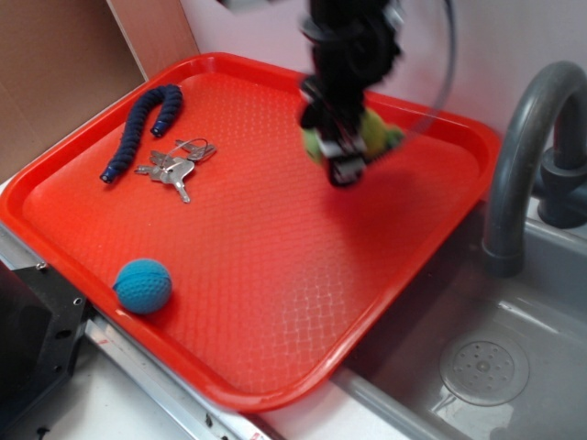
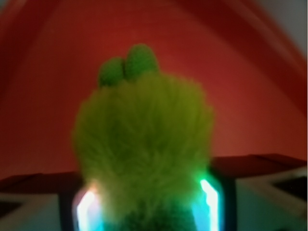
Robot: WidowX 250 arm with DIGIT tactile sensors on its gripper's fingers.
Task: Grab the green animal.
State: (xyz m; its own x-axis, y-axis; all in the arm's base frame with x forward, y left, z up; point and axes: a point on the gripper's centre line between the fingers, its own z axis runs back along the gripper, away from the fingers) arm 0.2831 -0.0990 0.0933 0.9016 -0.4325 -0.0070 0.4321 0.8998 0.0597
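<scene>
The green animal (image 1: 378,134), a fuzzy yellow-green plush, is held between the fingers of my gripper (image 1: 347,147) over the far right part of the red tray (image 1: 275,275). In the wrist view the green animal (image 2: 144,139) fills the middle, pinched at its lower sides by the two glowing fingers (image 2: 208,202). Two dull green rounded parts stick out at its top. The exterior view is blurred around the arm. The plush no longer touches the tray.
A blue crocheted ball (image 1: 143,285) lies near the tray's front left edge. A bunch of keys (image 1: 174,165) and a dark blue beaded curve (image 1: 145,124) lie at the back left. A grey faucet (image 1: 532,137) and sink (image 1: 477,367) stand to the right.
</scene>
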